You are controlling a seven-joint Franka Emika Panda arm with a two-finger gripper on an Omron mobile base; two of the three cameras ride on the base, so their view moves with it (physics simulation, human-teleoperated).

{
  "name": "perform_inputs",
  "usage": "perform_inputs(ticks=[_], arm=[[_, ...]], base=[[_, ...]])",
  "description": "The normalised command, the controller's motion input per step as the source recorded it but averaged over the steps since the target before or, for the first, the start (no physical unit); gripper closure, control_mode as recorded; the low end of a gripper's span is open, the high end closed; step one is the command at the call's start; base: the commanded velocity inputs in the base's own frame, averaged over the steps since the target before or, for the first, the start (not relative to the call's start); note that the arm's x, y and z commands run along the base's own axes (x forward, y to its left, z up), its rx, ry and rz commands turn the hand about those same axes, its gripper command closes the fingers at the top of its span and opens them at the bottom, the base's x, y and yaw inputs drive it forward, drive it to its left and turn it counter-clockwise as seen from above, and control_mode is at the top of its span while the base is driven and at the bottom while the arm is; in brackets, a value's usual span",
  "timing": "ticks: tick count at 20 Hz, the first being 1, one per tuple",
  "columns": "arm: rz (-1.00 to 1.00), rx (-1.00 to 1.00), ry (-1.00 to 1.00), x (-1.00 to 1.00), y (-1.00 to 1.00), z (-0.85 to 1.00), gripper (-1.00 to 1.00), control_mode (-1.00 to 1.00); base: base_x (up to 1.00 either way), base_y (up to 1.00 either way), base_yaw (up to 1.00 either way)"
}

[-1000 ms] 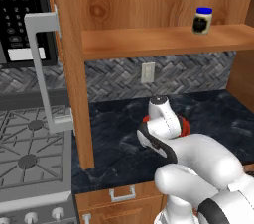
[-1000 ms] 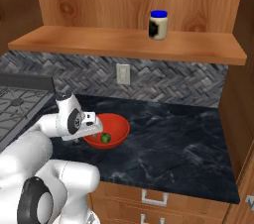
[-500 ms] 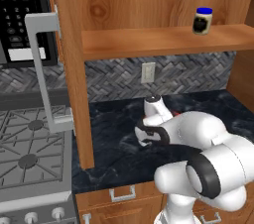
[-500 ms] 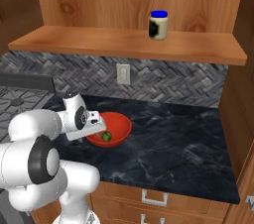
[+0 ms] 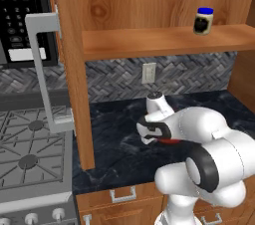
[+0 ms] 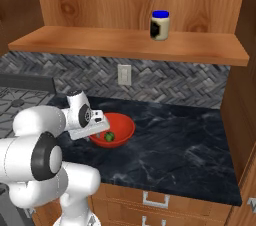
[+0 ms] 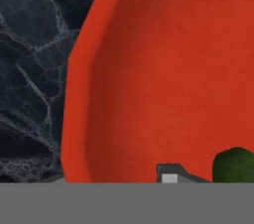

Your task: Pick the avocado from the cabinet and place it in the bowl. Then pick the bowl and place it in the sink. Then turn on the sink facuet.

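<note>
On the dark counter (image 6: 175, 145) below the shelf (image 6: 125, 45) sits the bowl (image 6: 120, 129) with the avocado (image 6: 109, 136) inside. The gripper (image 6: 100, 129) is at its rim; I cannot tell its opening.

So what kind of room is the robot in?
It looks like a kitchen: there is a gas stove, a microwave above it, and a wooden cabinet over a dark stone counter.

The arm (image 6: 40, 135) is glossy white with rounded bulbous links, black ring bands at its joints, and a light-grey flat hand block.
</note>
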Motion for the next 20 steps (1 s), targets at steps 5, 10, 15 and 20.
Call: perform_inputs(ticks=[5,10,15,20], arm=[[0.00,0.02,-0.08,-0.63,0.00,0.14,1.00,-1.00],[0.05,0.16,-0.04,-0.75,0.00,0.58,1.00,-1.00],[0.09,0.01,-0.10,-0.70,0.00,0.98,1.00,-1.00],[0.15,0.00,-0.03,-0.75,-0.02,1.00,1.00,-1.00]], base=[[0.00,0.00,0.00],[0.00,0.00,0.00],[0.00,0.00,0.00],[0.00,0.00,0.00]])
